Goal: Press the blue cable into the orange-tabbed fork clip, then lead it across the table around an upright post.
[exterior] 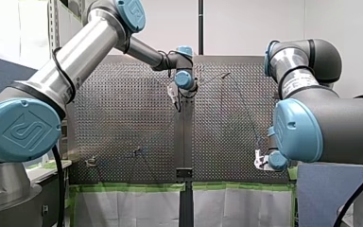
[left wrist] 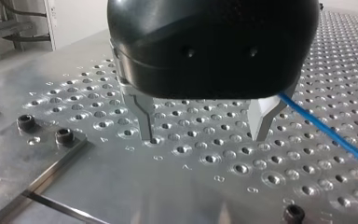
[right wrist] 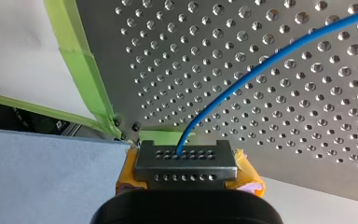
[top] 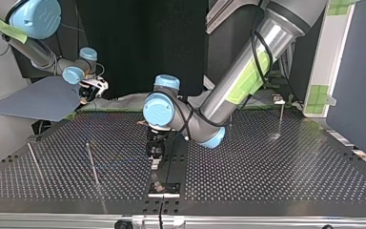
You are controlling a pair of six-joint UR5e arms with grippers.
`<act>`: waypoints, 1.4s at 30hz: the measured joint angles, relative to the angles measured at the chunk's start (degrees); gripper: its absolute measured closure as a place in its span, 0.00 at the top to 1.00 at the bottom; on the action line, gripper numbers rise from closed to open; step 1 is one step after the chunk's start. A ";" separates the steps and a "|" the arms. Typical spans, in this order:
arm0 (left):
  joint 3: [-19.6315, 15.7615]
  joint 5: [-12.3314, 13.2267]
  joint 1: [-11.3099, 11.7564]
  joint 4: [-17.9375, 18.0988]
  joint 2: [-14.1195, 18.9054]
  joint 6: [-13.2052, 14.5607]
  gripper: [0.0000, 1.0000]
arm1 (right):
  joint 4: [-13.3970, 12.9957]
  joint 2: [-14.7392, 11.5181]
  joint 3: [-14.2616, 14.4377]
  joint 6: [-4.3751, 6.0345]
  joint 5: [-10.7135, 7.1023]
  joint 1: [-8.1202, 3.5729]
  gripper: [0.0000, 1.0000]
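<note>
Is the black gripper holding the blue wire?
No, my left gripper stands open and empty; the blue cable passes beside it.

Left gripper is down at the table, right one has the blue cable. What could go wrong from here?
1. My left gripper is open and the blue cable runs outside one finger, not between them; closing here would likely miss it.
2. My right gripper is shut on the cable beyond the edge of the table, by the green tape; the free span could snag an upright post when led across.
</note>
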 joint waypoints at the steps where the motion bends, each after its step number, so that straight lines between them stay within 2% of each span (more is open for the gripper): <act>1: 0.01 0.01 0.05 0.00 0.01 0.01 1.00 | -0.26 0.03 -0.05 0.00 -0.02 -0.02 0.00; 6: 0.01 0.02 0.19 -0.01 0.00 0.02 1.00 | -1.56 0.76 -0.58 0.00 -0.17 -0.10 0.00; 12: 0.00 0.02 0.24 -0.49 0.00 0.22 1.00 | -0.84 3.07 -1.92 0.00 -0.42 -0.12 0.00; 21: 0.02 -0.20 -0.12 -4.59 0.06 0.45 1.00 | 0.94 3.72 -2.52 -0.38 -0.38 -0.11 0.00; 42: 0.02 0.40 0.35 -15.01 0.18 0.65 1.00 | 1.43 3.80 -2.64 -0.27 -0.47 -0.21 0.00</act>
